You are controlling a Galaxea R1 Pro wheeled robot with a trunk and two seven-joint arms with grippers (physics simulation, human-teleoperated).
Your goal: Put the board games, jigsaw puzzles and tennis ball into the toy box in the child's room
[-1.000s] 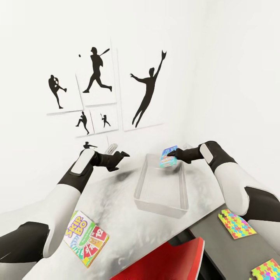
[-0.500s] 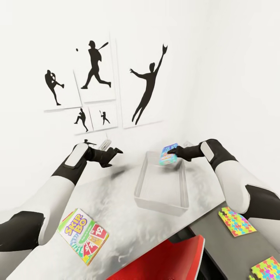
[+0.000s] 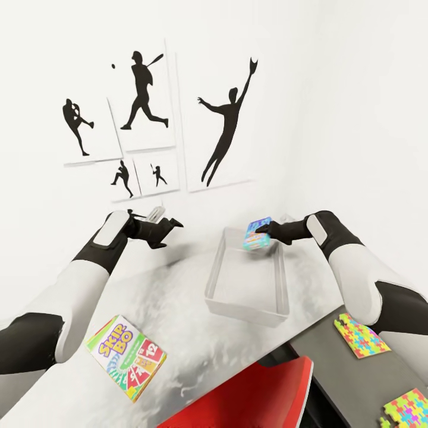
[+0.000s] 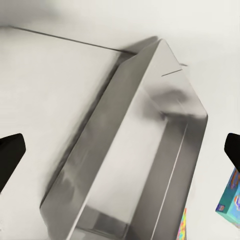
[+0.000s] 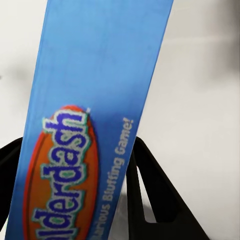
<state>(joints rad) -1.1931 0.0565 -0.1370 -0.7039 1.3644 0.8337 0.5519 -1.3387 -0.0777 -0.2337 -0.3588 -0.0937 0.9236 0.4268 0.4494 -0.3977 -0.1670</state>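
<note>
The toy box (image 3: 244,309), a shallow pale grey bin, sits on the pale table (image 3: 178,297). My right gripper (image 3: 265,232) is shut on a small blue board game (image 3: 257,233), held on edge above the bin's far end. In the right wrist view its blue Balderdash face (image 5: 85,115) stands between the black fingers (image 5: 150,200). My left gripper (image 3: 172,224) hangs open, left of the bin, above the table. The left wrist view has the toy box (image 4: 165,150) and the blue game (image 4: 231,200) in sight. The SKIP-BO game (image 3: 126,351) lies flat near the table's front left.
Two jigsaw puzzles (image 3: 364,336) (image 3: 407,410) lie on a lower dark grey desk (image 3: 333,374) at the right. A red chair (image 3: 255,398) stands at the table's front edge. The white wall with baseball prints (image 3: 142,95) rises just behind the table.
The head view has tilted slightly, so everything sits a little higher. My left gripper has drifted a bit to the left, away from the bin. The right gripper still holds the blue game over the bin.
</note>
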